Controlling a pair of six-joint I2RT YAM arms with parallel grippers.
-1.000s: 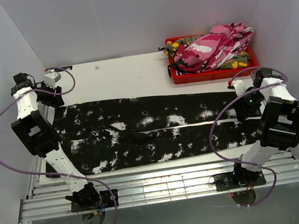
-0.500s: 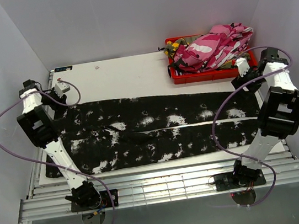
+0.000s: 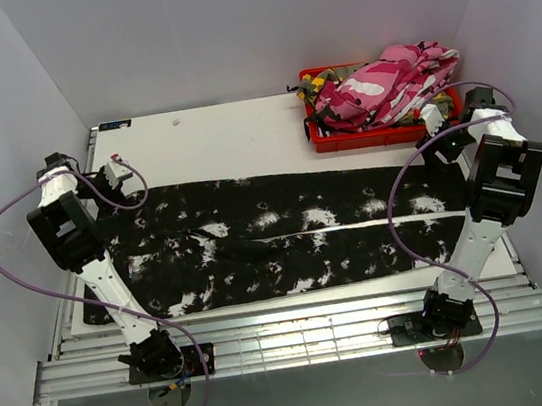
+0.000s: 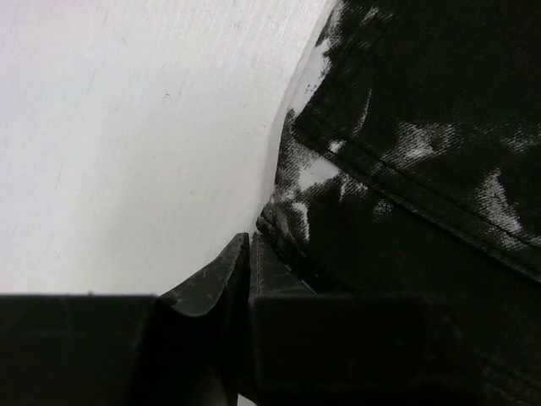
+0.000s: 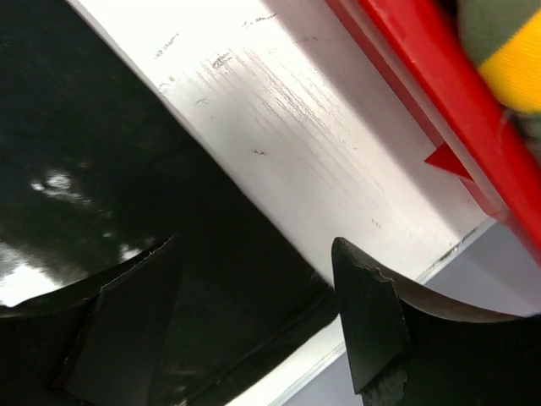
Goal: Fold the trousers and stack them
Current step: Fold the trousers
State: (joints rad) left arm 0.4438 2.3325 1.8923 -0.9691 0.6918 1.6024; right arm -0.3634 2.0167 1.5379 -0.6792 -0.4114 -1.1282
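The black trousers with white splotches lie spread flat across the table, waist at the left. My left gripper sits at their far left corner. In the left wrist view its jaws are drawn to a thin slit on the corner of the hem. My right gripper hangs at the far right leg end. It is open, with the black cloth between and under its fingers. Pink-white camouflage trousers are heaped over green-yellow ones.
A red bin at the back right holds the camouflage pile, and its red wall runs close beside my right gripper. The table's right edge lies just past the leg end. White walls close in on three sides.
My left gripper came down onto the far left corner of the trousers and closed. My right arm swung from over the leg end to the far right corner, jaws open.
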